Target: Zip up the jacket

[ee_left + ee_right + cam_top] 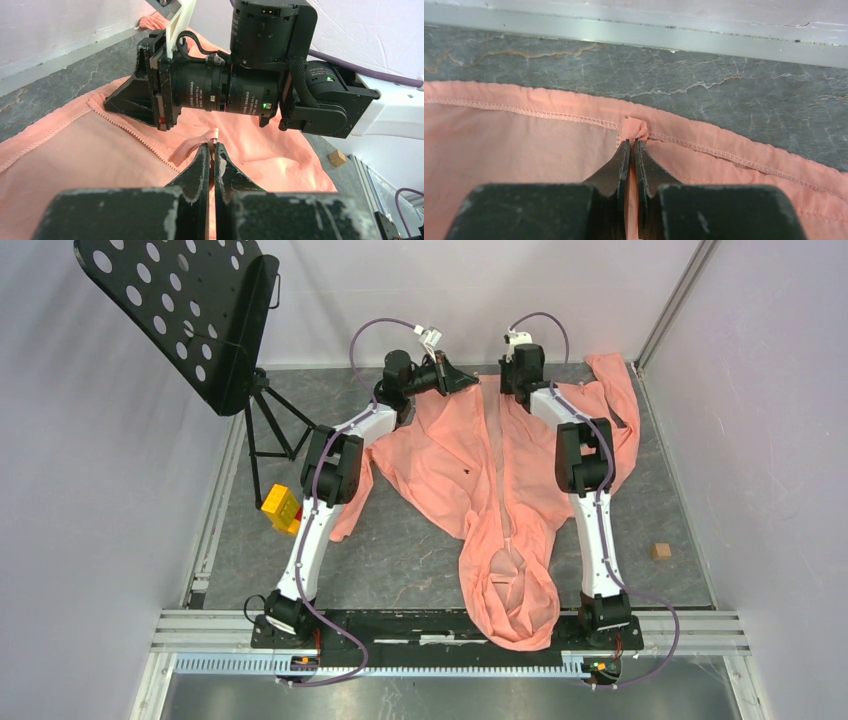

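Salmon-pink thin fabric hooded jacket (450, 465) lies spread on the grey bench (400, 550), hood at the near edge, hem at the far edge. Left end effector (212, 150) is clamped on fabric at its zipper strip; right end effector (630, 145) pinches a hem fold.

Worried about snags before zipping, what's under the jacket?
The grey table shows around the jacket, which drapes over the black rail nearest the arms. Anything beneath the fabric is covered.
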